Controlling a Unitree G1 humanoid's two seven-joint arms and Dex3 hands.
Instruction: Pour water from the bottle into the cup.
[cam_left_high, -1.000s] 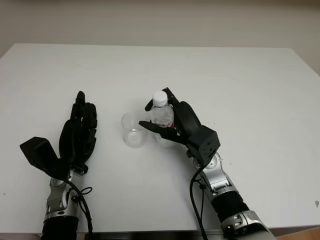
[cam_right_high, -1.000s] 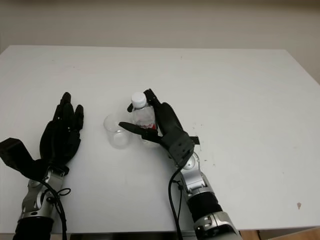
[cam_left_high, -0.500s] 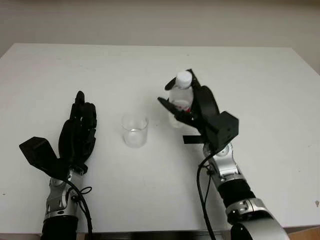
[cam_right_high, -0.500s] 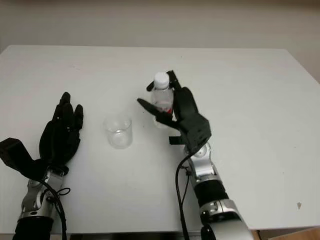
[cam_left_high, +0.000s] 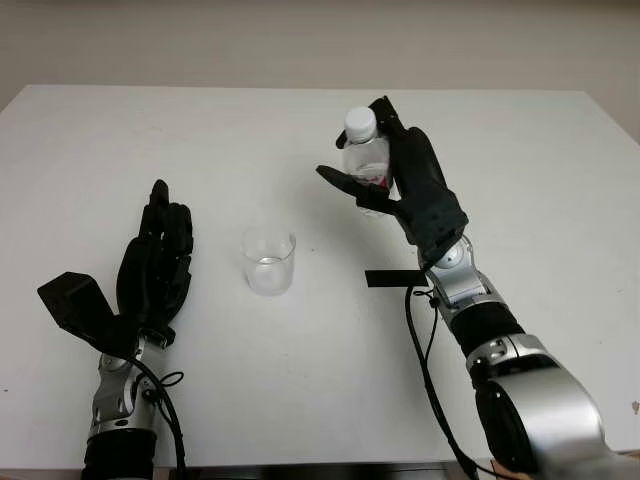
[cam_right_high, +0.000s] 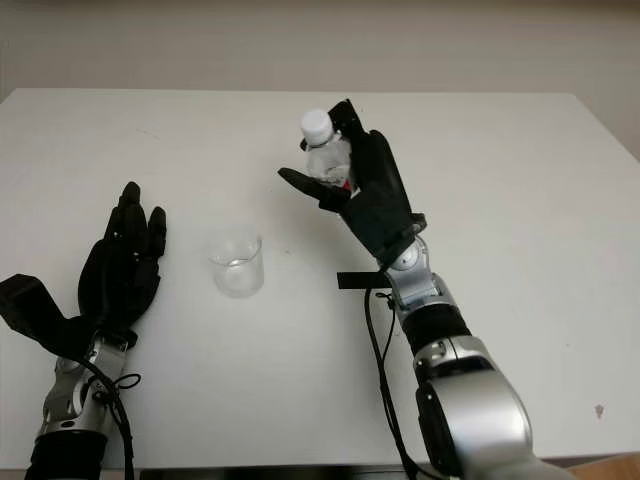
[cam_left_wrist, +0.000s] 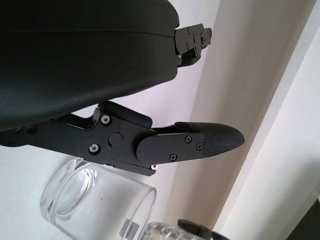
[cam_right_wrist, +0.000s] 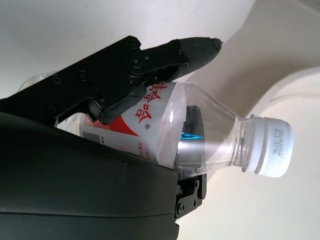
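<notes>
- Right hand grips a capped bottle, raised upright above the table.
- Cup stands at the bottle's 8 o'clock.
- Left hand, open, at the cup's 9 o'clock.

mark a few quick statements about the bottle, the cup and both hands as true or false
1. The right hand grips the clear plastic bottle with a red-and-white label. True.
2. The bottle's white cap is off. False: it is on the neck.
3. The clear glass cup stands upright on the white table. True.
4. The left hand holds the cup. False: it is open, beside the cup and apart from it.
5. The bottle is tipped over the cup, pouring. False: it is held roughly upright, off to the side.
</notes>
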